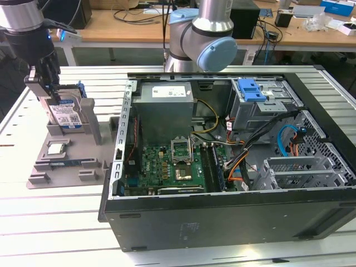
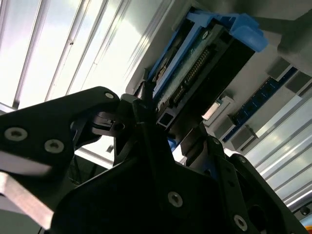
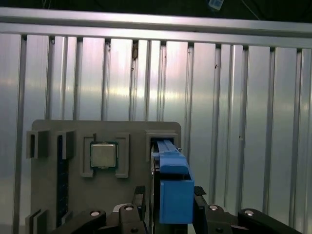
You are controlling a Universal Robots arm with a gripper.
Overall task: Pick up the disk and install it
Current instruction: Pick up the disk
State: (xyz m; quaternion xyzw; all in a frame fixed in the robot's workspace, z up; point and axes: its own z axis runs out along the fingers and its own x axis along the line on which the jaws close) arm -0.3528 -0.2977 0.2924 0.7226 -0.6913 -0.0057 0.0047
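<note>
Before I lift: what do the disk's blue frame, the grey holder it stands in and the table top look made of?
Blue frame on the disk: likely moulded plastic, matt, even colour. Grey holder: seemingly plastic too, dull with no glints. Table top: ribbed metal, probably aluminium, with bright streaky reflections.

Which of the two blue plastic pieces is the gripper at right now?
The blue carrier bracket on the disk, exterior view's left, under the gripper; the other, the blue latch, sits inside the case.
</note>
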